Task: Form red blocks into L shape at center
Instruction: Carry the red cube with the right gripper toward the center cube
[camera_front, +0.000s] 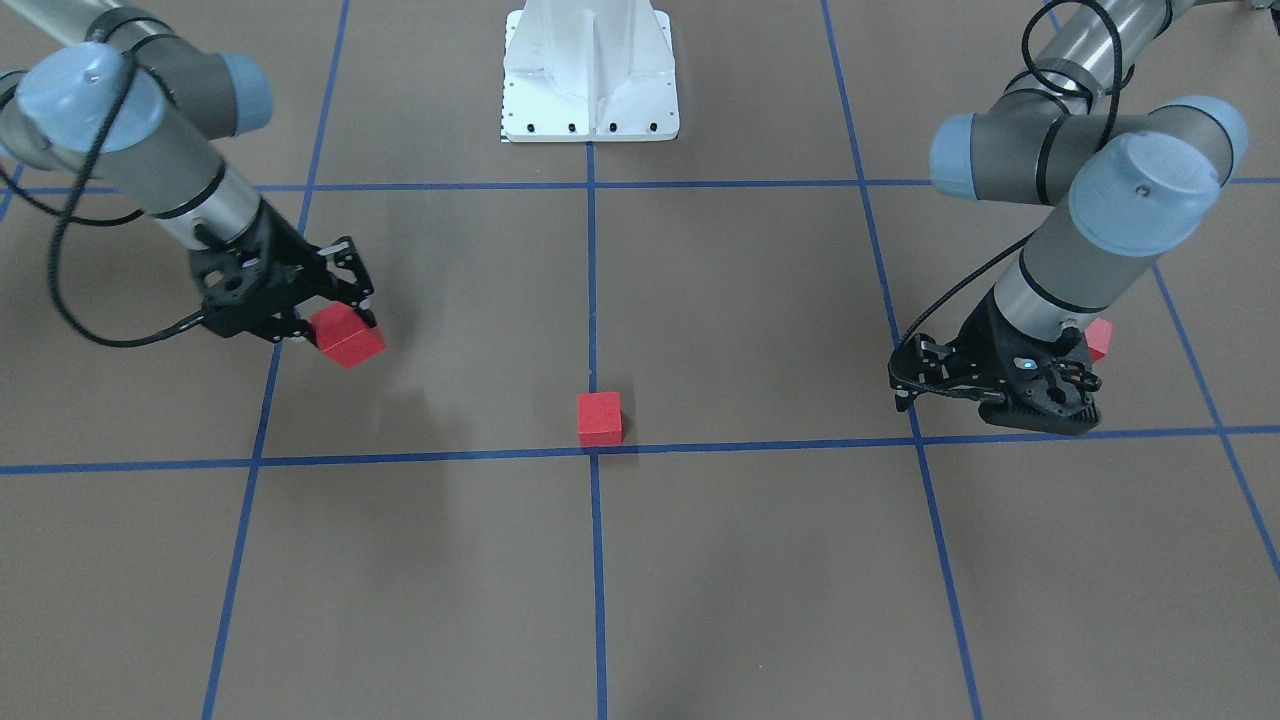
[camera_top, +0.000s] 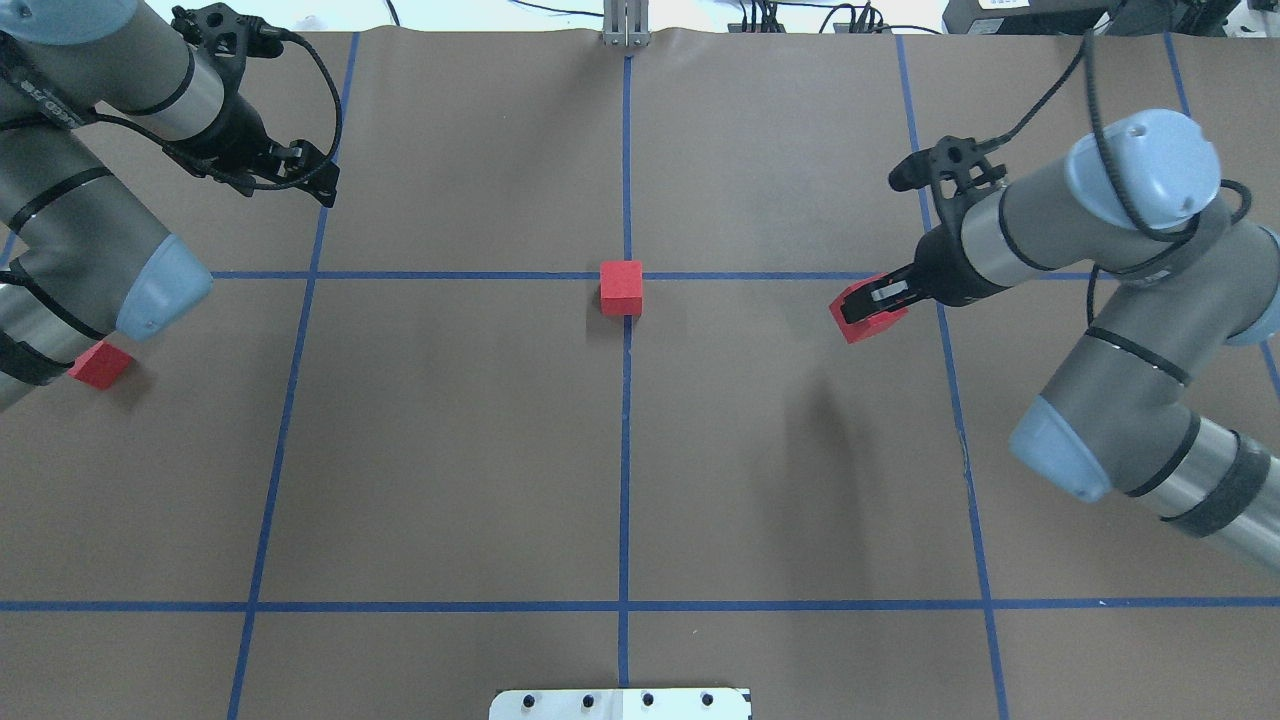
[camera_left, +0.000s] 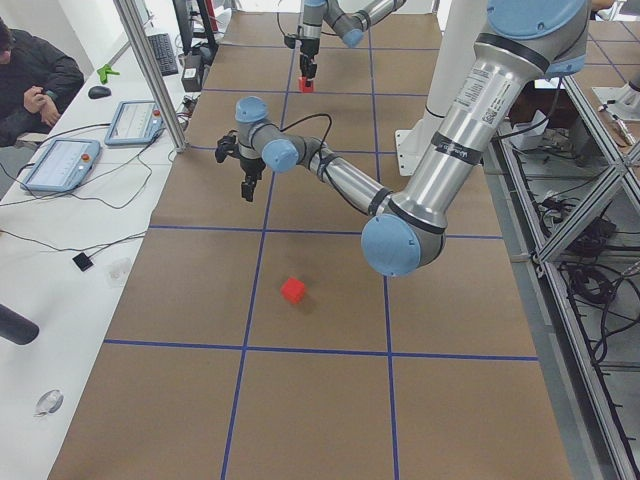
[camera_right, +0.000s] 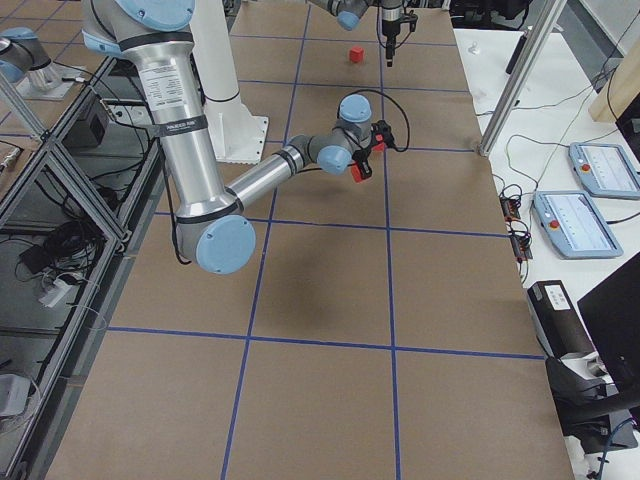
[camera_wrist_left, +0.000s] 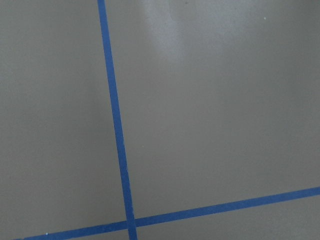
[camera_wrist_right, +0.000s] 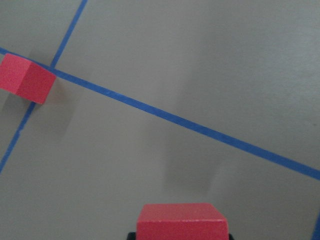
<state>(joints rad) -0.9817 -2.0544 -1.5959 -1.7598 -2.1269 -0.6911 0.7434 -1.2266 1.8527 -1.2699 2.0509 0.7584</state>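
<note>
Left claw (camera_top: 318, 182): looks open and holds nothing. It hangs over a tape line at the far side of the table (camera_top: 450, 450).
- Third red block (camera_top: 100, 364) lies well apart from this claw, back toward the robot and outboard, half tucked under the left arm's elbow.
- Risk: the reach back is awkward, and the arm's own links crowd the block and could knock it.

Centre: placed red block (camera_top: 621, 287) touches the center (camera_top: 627, 275) on its robot side.
- It lies well off to the inboard side of the right claw.
- Nothing shows between the two.

Right claw (camera_top: 868, 310): clamped on the held red block (camera_top: 862, 325), which is lifted off the table and sits skewed in the grip.
- Risk: if set down skewed, it won't sit flush.
- Risk: if brought in too low or too close, it could shove the placed block off the crossing.
- Risk: if both arms go to the centre together, they may foul each other.

White base plate (camera_top: 620, 703) is at the robot's edge, out of the way.
</note>
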